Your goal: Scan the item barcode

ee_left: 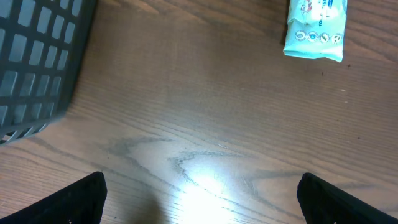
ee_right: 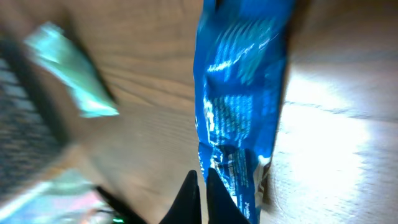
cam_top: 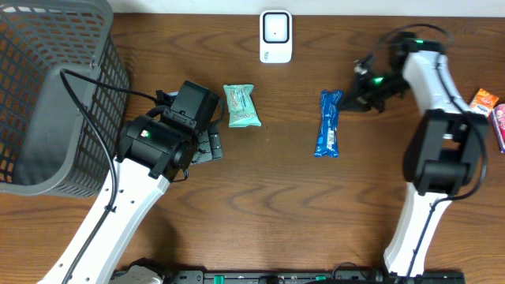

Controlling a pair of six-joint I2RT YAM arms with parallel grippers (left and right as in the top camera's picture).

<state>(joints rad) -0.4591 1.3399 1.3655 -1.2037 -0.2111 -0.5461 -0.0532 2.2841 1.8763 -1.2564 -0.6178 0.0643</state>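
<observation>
Left hand (ee_left: 202, 199) gapes wide; right hand (ee_right: 200, 196) closed beside blue packet (ee_right: 242, 93); its print unreadable.

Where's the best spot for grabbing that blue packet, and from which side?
I'd pinch the blue packet across its narrow width at the far end, coming from above. It lies flat and long, and that end sits nearest the right pincer.

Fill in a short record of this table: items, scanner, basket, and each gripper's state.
teal packet: lying flat, left of centre
blue packet: lying flat, right of centre
white scanner: far edge, middle
basket: far left
left gripper: open, empty
right gripper: shut, at blue packet's end
</observation>
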